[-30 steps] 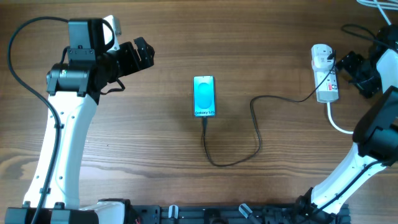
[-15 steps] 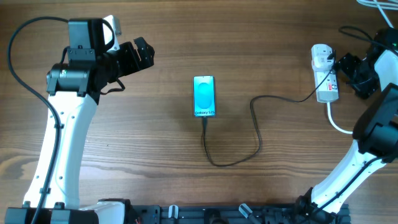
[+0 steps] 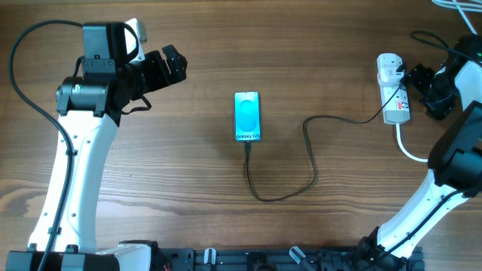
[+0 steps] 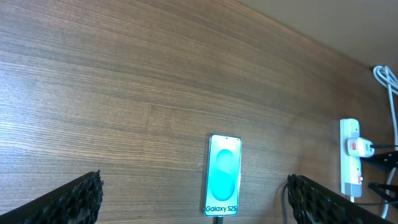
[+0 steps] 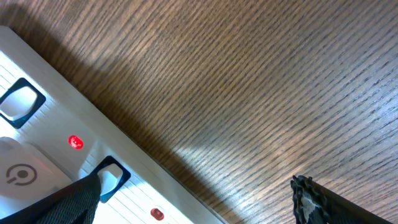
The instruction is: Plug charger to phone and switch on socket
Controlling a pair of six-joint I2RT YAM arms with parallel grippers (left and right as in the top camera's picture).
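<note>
The phone [image 3: 248,116] lies face up mid-table with its teal screen lit, and also shows in the left wrist view [image 4: 222,183]. The charger cable [image 3: 310,162] meets the phone's near end, loops toward me, then runs right to the socket [image 3: 395,102]. My right gripper [image 3: 423,81] is open beside the socket's right edge. In the right wrist view one finger of the right gripper [image 5: 193,190] overlaps the socket [image 5: 37,149] at a rocker switch, next to a red lamp. My left gripper [image 3: 170,66] is open and empty, far left of the phone.
A white adapter [image 3: 388,66] sits on the socket's far end. The socket's thick white cord [image 3: 407,147] curves right under my right arm. More white cable [image 3: 459,9] lies at the far right corner. The socket also shows in the left wrist view [image 4: 351,155].
My right gripper has shifted slightly down and left beside the socket. The left arm, phone and cable have not moved.
</note>
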